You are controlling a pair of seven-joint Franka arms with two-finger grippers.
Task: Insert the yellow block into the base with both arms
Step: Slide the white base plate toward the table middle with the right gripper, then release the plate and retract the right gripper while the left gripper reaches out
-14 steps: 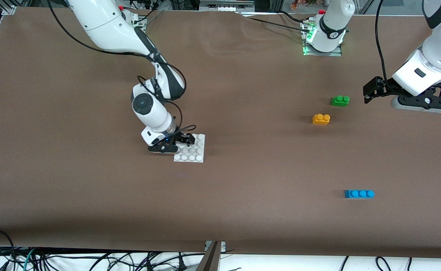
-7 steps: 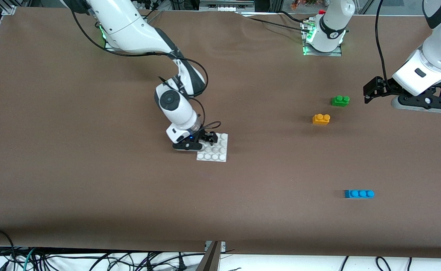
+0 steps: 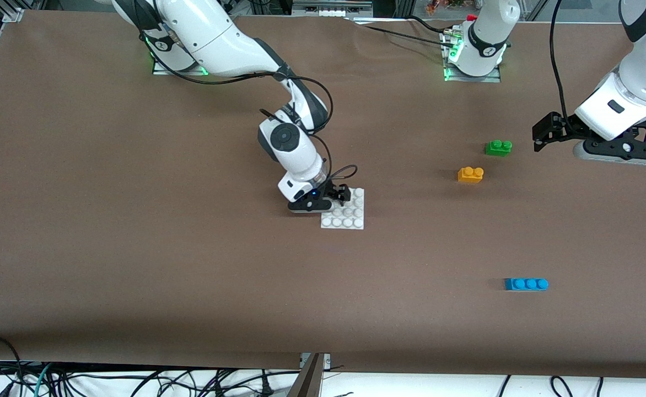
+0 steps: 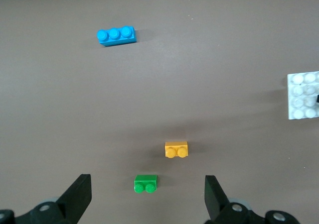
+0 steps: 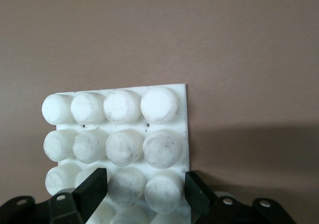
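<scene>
The right gripper [image 3: 340, 194] clamps the white base [image 3: 350, 216]. The left gripper [image 4: 144, 196], spread wide, hangs above the green brick [image 3: 498, 147], beside the yellow block [image 3: 470, 175].

White jointed arms [image 3: 229, 38], black cables, black two-finger end effectors.

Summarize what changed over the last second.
The right gripper, fingers clamped on the base, dragged it toward the left arm's end, nearer the yellow block. Left gripper kept waiting, open, beside the green brick; blue brick unmoved.
</scene>
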